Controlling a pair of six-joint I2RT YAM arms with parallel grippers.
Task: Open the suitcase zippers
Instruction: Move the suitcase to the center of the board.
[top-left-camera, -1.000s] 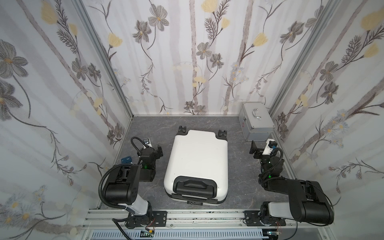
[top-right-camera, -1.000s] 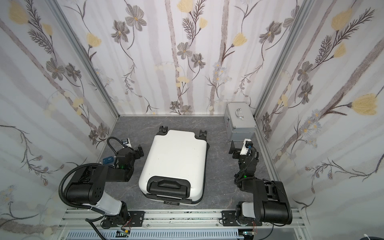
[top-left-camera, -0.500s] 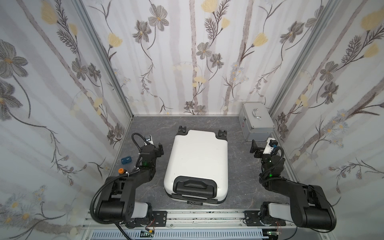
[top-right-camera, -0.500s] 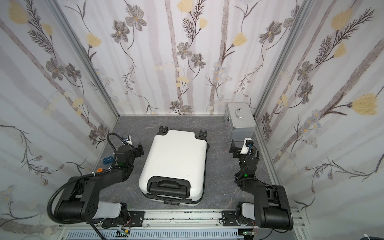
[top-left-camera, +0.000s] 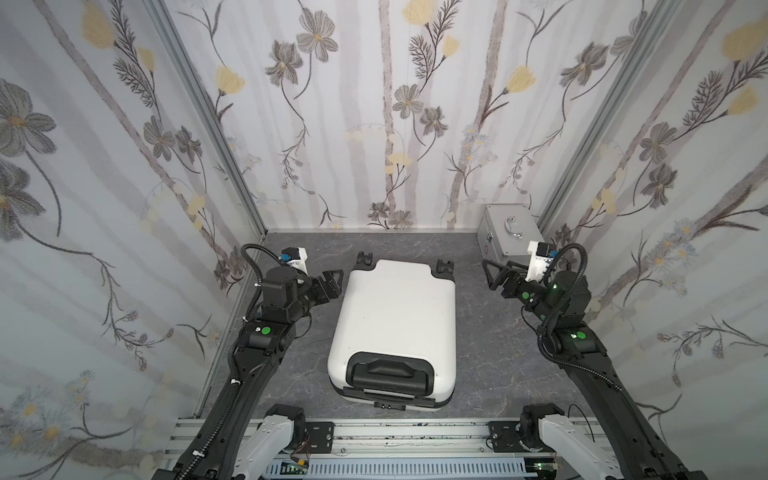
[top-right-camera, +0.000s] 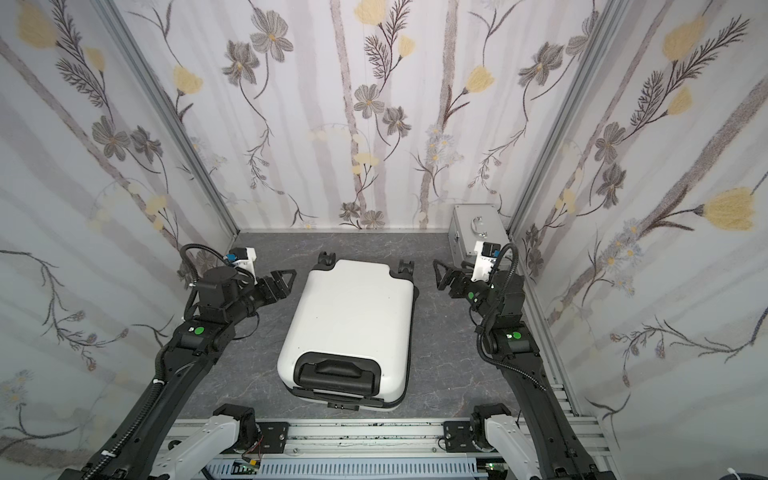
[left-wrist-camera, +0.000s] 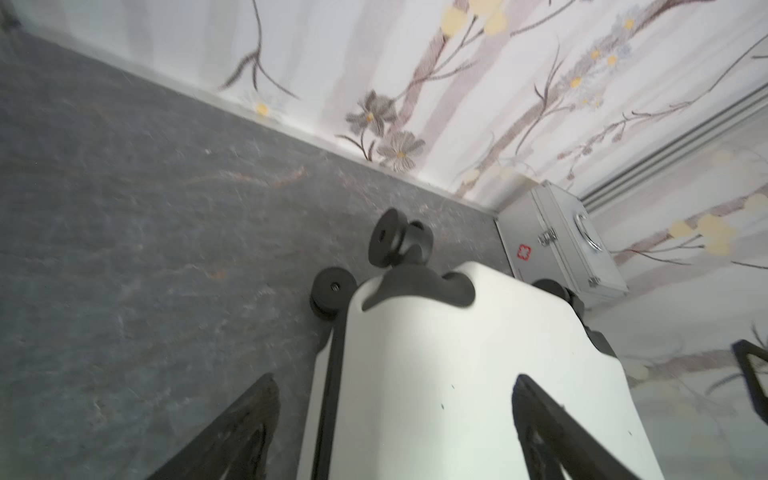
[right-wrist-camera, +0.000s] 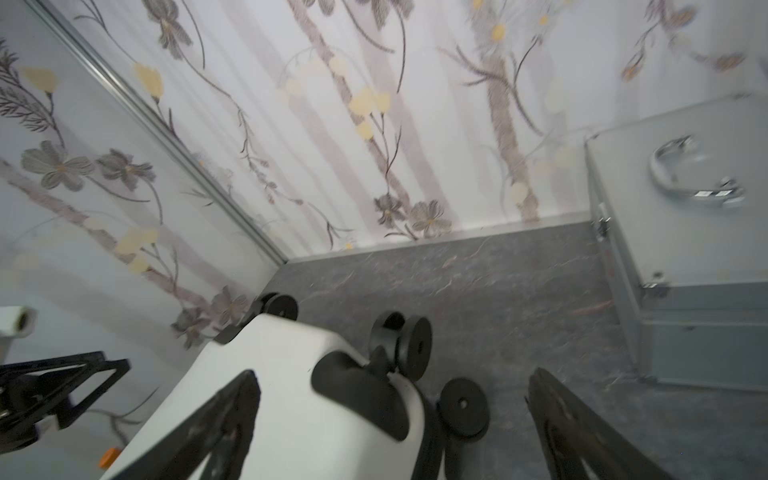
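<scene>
- We see the suitcase (top-left-camera: 395, 328) lying flat and closed at lower centre in both top views.
- Our left gripper (top-left-camera: 333, 282) and right gripper (top-left-camera: 493, 276) flank its upper end, jaws spread wide, both empty.
- We should locate a pull, pinch it squarely, then drag along the band.
- Both wrist views show the zippers (left-wrist-camera: 330, 395), a black band at lower centre; the pulls seem too blurred to find.

bright, even, diffuse light; soft shadows; top views sharp; both wrist views motion-blurred.
</scene>
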